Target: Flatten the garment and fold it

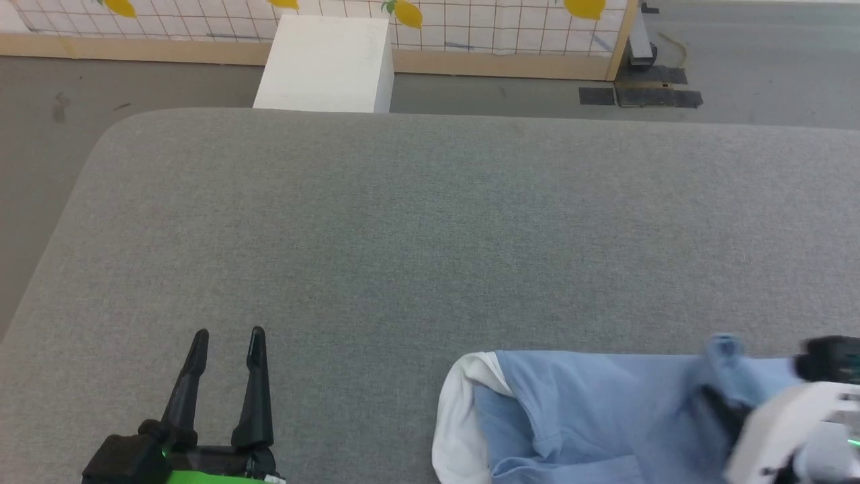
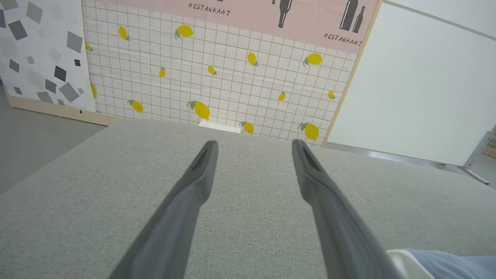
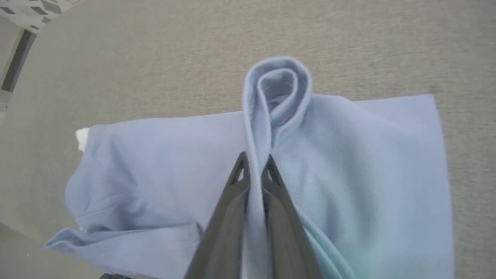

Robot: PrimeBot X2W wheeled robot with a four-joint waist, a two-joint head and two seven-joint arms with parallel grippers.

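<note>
Garment point(image 1: 605, 410) lies on grey padded tabletop point(image 1: 430, 235), at the near edge, right of centre in head view. It is partly folded: blue body spread flat, white inside/collar point(image 1: 458, 417) showing at its left end. R gripper point(image 3: 255, 157) is clenched on the shirt. In right wrist view both dark fingers point(image 3: 228, 201) are pressed close together w/ a narrow ridge of blue fabric pinched btw them, and that ridge rises past the tips and curls into a small loop point(image 3: 277, 83). Rest of the cloth fans out flat either side of the pinch; the right-hand edge in that view is straight. In head view the R arm's pale wrist housing point(image 1: 786, 423) sits over the shirt's right part. It's blurred there, so the grip point is prob. near the raised blue bump, can't say exactly. L gripper point(image 1: 228, 333) is released, fingers well spread and nothing btw them, raised over bare tabletop, well apart from the garment on its left. In left wrist view a corner of shirt shows just beside the right-hand finger at bottom edge. Beyond the far table edge: white box point(image 1: 326, 64) on the floor, lemon-print tiled wall panel point(image 2: 232, 85).
</note>
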